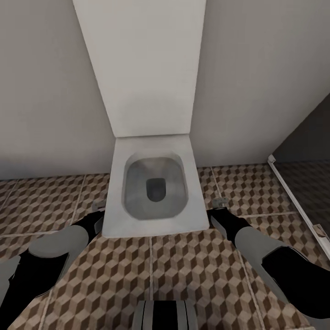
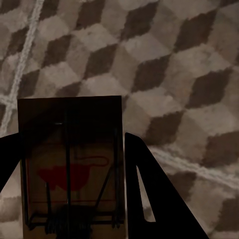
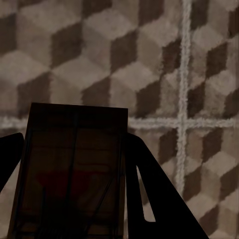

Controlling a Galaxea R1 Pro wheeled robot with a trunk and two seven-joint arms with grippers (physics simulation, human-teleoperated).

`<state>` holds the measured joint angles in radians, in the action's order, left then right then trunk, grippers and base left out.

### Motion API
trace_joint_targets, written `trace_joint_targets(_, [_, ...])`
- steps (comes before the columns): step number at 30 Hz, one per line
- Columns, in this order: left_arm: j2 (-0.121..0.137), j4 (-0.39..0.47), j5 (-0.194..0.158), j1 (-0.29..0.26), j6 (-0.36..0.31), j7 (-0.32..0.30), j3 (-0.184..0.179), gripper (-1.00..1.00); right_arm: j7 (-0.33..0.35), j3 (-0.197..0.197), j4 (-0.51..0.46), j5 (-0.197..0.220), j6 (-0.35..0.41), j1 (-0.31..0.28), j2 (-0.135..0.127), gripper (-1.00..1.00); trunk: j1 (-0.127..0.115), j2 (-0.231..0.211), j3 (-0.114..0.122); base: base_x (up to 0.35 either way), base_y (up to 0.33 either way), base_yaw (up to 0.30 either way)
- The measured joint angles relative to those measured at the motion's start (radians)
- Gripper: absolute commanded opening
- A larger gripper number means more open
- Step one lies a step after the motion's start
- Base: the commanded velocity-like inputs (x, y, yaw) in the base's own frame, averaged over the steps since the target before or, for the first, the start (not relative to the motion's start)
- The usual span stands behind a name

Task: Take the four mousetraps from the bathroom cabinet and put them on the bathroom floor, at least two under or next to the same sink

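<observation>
Your left gripper [image 2: 72,189] is clamped on a mousetrap [image 2: 69,164] above the bathroom floor [image 2: 164,74]; your right gripper [image 3: 69,189] grips another mousetrap [image 3: 74,169] likewise; both arms flank a white toilet [image 1: 153,192] ahead of you.

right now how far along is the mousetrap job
Midway, it seems. Fetching looks done for two: the left gripper is shut on one mousetrap and the right gripper on another mousetrap, both above the cube-patterned floor. The robot faces a toilet, with no trap set down here. Placing by a sink remains.
</observation>
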<state>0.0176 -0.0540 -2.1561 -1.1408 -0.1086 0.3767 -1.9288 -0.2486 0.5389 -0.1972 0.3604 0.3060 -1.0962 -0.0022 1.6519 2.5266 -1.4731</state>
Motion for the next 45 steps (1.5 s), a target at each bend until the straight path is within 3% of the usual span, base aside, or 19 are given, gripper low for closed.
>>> trace_joint_targets(45, [-0.005, 0.000, 0.001, 0.000, 0.002, -0.001, -0.001, -1.00, 0.011, -0.004, -0.010, 0.003, -0.007, -0.004, -0.008, -1.00, 0.000, 0.000, 0.000, 0.000, 0.000, 0.026])
